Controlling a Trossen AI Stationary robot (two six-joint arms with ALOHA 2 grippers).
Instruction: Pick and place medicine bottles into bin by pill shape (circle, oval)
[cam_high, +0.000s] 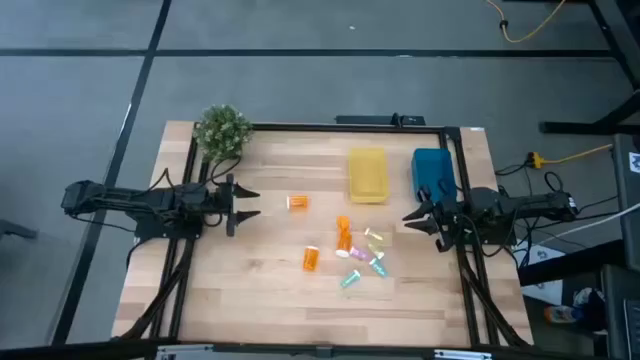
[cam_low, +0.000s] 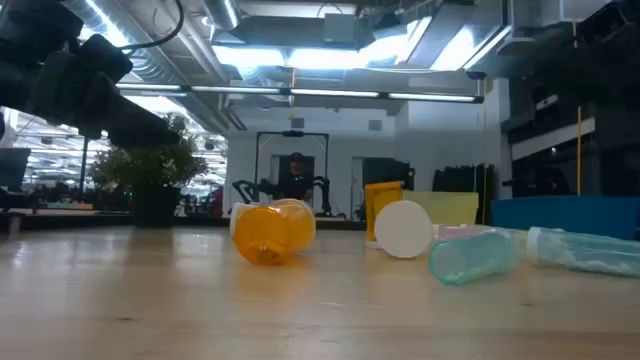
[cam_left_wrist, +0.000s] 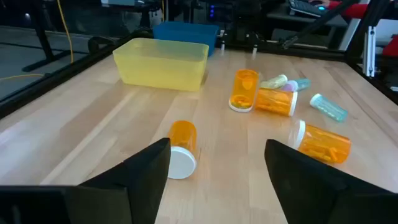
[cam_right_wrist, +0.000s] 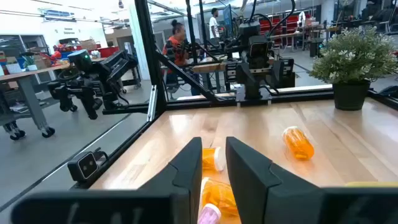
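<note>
Several medicine bottles lie on their sides on the wooden table. One orange bottle with a white cap lies apart, just ahead of my open left gripper. The others form a cluster in mid-table: orange ones and pale clear ones. My right gripper hovers at the cluster's right, slightly open and holding nothing. A yellow bin and a blue bin stand at the far right.
A potted plant stands at the table's far left corner, behind my left arm. Black frame rails run along both sides of the table. Bare wood lies toward the near edge. A person is in the room beyond the table.
</note>
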